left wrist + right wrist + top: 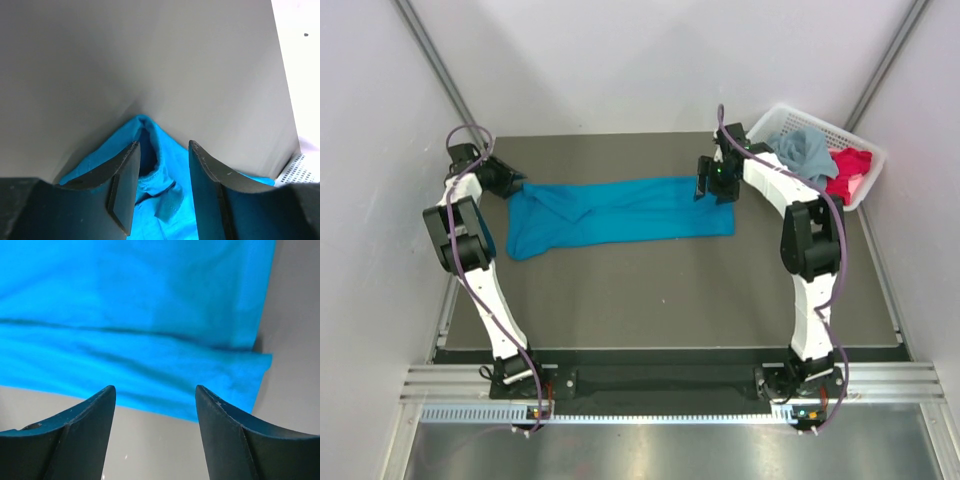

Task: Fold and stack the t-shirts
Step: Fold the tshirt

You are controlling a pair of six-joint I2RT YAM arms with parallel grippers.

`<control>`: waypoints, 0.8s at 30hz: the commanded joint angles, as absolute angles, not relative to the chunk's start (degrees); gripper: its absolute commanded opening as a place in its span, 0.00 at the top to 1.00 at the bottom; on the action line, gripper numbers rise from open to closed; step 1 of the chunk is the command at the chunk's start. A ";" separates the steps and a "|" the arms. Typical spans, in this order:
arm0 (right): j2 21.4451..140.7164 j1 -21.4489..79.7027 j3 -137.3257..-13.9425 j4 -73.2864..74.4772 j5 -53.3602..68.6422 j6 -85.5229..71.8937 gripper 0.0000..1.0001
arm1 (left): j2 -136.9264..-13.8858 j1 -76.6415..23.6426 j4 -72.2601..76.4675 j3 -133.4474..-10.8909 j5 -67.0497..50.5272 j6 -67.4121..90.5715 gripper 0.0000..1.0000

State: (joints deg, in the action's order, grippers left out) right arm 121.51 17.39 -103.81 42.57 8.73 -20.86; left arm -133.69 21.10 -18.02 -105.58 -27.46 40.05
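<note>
The teal shirt (620, 215) lies mid-frame, folded into a long strip but not yet compact. The grey shirt (807, 150) and red shirt (848, 172) wait in the basket (868, 150), upper right. The left gripper (163, 145) and right gripper (155, 390) sit at the strip's ends, jaws apart, pinching nothing.

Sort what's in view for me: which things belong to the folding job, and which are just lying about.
Belongs to the job: teal-blue t-shirt, laid out on the table; grey-blue t-shirt and red-pink t-shirt, both in the white basket.
Just lying about: the white basket itself.
</note>
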 commanded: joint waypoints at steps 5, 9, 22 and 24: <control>124.89 16.61 -110.56 40.43 4.40 -23.46 0.37 | -135.79 21.09 -18.81 -108.81 -27.95 37.71 0.55; 126.38 16.61 -110.30 39.90 3.78 -23.82 0.38 | -136.58 21.09 -18.99 -109.60 -28.12 36.83 0.62; 127.35 16.52 -110.30 40.25 3.96 -22.41 0.39 | -128.50 21.18 -17.66 -103.63 -24.17 34.63 0.93; 127.35 16.52 -110.30 40.34 3.96 -22.24 0.39 | -126.75 21.09 -17.67 -101.61 -23.65 34.72 0.93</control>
